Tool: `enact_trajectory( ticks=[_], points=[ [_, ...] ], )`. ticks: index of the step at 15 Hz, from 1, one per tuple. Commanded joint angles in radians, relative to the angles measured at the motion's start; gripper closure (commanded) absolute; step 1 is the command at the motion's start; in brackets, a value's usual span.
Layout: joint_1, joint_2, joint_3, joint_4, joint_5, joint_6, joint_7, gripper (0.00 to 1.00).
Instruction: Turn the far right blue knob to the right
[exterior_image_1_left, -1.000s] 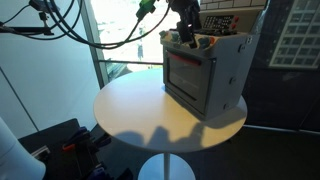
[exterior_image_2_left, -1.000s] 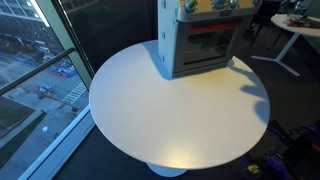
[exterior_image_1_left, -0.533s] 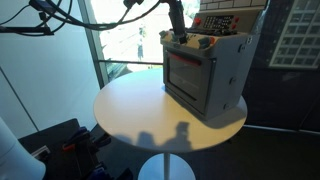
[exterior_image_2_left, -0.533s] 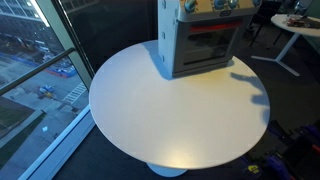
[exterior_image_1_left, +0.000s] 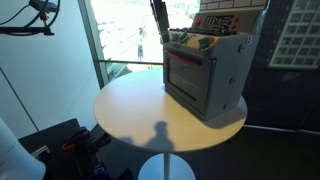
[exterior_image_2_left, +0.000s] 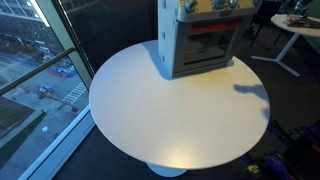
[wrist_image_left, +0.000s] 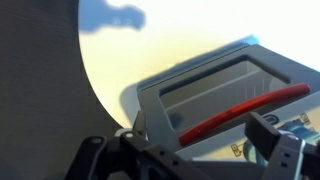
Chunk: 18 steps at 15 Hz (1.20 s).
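A grey toy oven with a red door handle stands at the far side of the round white table; it also shows in an exterior view. Small knobs sit in a row on its top front, and blue ones show in an exterior view. I cannot tell which knob is far right. My gripper hangs above and beside the oven's top corner, touching nothing. In the wrist view my gripper is open and empty above the oven door's red handle.
A glass wall with a railing runs behind the table. Cables hang at the top. A second white table with clutter stands behind. Dark equipment sits on the floor beside the table.
My arm has moved off the oven's top knobs and swung away to the side. Its shadow on the table has shifted and shrunk.
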Motion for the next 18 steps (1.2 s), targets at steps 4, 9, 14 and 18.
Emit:
enact_trajectory(
  ticks=[4,9,14,18],
  points=[
    [0.018,-0.08,0.028,0.003,-0.086,-0.224,-0.101,0.0],
    [0.036,-0.132,0.043,0.008,-0.122,-0.355,-0.142,0.0],
    [0.044,-0.182,0.053,-0.008,-0.148,-0.406,-0.154,0.0],
    [0.045,-0.209,0.055,-0.022,-0.156,-0.402,-0.161,0.0]
  ],
)
